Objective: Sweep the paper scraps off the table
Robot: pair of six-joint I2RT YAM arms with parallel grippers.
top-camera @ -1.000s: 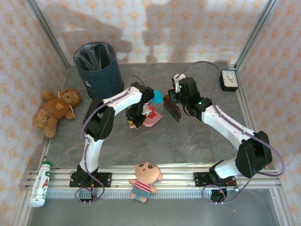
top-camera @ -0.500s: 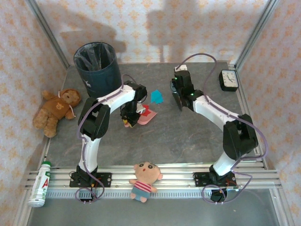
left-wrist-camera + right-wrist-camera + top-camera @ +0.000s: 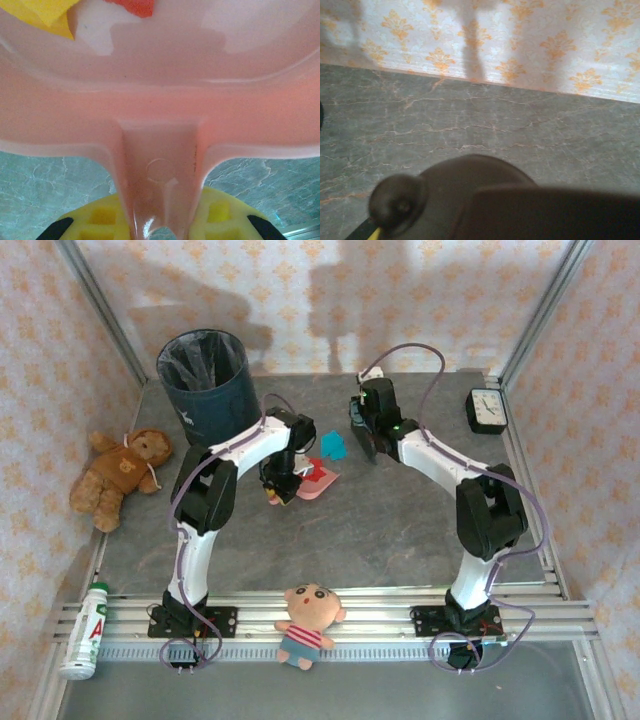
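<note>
Well to the left of the dustpan (image 3: 318, 483), and farther back, stands the dark bin (image 3: 205, 385), where I judge the load should end up. My left gripper (image 3: 282, 483) sits at the pan's near-left end, fingers clamped tight on its pink handle, which the wrist view shows running down between my yellow pads. Inside the pan lie a yellow scrap (image 3: 42, 12) and a red scrap (image 3: 132, 6), so part of the sweeping is done. Just beyond the pan's mouth, slightly right of it, one blue scrap (image 3: 333, 445) lies flat on the table (image 3: 400, 530), touching neither pan nor bristles. To the right of the pan, past that scrap, my right gripper (image 3: 368, 425) is closed on a dark brush (image 3: 360, 443), held up off the surface as far as I can tell. I can pick out no other loose paper from above, though small pieces under my arms would be hidden. What is left, I reckon: brush that blue piece into the pan, then tip everything into the bin.
</note>
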